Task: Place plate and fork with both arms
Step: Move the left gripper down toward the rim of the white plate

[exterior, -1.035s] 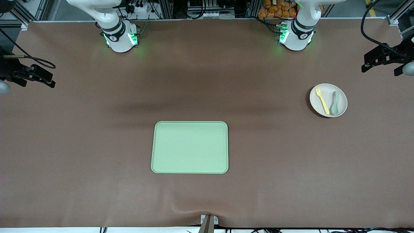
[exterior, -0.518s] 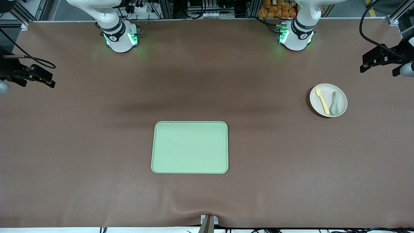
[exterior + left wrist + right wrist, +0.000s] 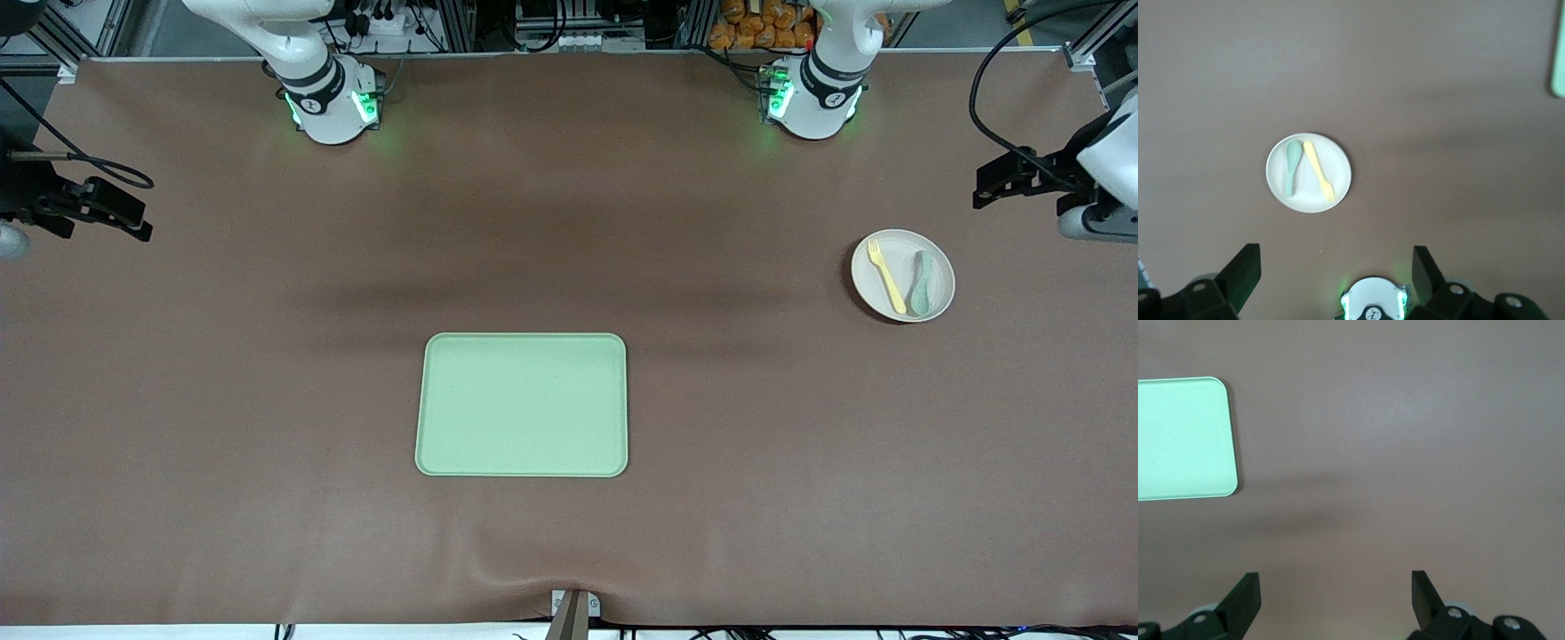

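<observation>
The round, shallow cream plate (image 3: pixel 902 276) sits on the brown table near the edge at the left arm's end. The small pale-yellow plastic fork (image 3: pixel 886 275) lies in it beside a grey-green spoon (image 3: pixel 921 282). The rectangular light-green tray (image 3: pixel 522 404) lies mid-table, nearer the front camera's edge. The left gripper (image 3: pixel 1335 270) hangs over the table's left-arm end edge, jaws wide and holding nothing. The right gripper (image 3: pixel 1336 595) waits over the edge at the right arm's end, jaws also wide apart.

One plate (image 3: pixel 902 276), one fork (image 3: pixel 886 276), one spoon (image 3: pixel 920 283), one tray (image 3: pixel 522 405).
</observation>
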Tool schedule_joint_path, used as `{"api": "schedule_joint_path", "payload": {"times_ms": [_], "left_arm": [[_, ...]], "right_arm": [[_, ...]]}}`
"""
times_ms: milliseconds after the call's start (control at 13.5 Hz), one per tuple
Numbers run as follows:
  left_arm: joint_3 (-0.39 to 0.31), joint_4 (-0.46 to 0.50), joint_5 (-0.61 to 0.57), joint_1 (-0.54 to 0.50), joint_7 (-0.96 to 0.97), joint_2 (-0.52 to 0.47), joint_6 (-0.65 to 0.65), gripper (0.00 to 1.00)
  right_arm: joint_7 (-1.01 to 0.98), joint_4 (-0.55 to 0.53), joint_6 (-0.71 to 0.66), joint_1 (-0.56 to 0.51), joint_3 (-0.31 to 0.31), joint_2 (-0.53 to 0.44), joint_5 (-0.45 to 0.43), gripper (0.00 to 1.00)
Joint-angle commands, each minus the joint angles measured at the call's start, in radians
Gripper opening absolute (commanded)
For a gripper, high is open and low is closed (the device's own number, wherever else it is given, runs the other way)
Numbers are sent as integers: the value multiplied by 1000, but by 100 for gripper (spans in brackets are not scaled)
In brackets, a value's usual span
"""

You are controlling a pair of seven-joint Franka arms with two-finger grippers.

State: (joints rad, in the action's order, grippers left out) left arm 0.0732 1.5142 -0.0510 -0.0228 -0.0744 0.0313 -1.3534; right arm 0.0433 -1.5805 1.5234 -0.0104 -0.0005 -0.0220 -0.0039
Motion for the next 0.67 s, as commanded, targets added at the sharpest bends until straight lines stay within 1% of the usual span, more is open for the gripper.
{"api": "schedule_joint_path", "payload": {"times_ms": [0,296,444,592], "left_arm": [[0,89,-50,-5,19,-16,0,100],[2,201,-55,-124,-4,-1,-22,100],[2,260,-53,-189,-37,28,-82,100],[2,303,-53,-254,-100,64,-169,100]], "right_arm": [[-11,-12,4,-2,2,-12,-15,100],[-11,-13,4,0,2,-12,-15,100],[-11,-13,4,-2,2,-12,-15,100],[-13,-13,4,-2,2,-12,-15,100]]}}
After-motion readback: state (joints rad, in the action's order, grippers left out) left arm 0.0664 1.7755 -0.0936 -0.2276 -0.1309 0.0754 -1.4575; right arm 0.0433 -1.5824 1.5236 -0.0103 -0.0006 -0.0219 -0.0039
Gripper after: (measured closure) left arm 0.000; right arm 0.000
